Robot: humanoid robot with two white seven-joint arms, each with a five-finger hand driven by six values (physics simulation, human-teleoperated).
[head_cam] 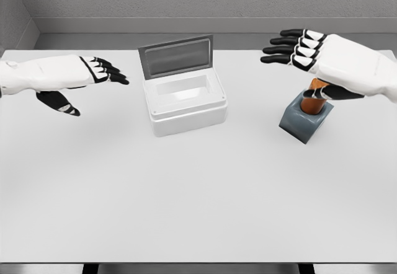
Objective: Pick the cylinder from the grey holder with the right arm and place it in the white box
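An orange-brown cylinder (314, 99) stands in the grey holder (305, 121) on the right of the table. My right hand (310, 60) hovers just above and partly in front of it, fingers stretched out to the left, thumb (342, 93) down beside the cylinder's top, holding nothing. The cylinder's upper end is partly hidden behind the thumb. The white box (186, 103) sits at the table's centre back with its grey lid (177, 56) raised. My left hand (93, 79) floats open over the table's left side.
The white table (198, 199) stretches wide in front of the box and holder. A grey wall runs behind its far edge.
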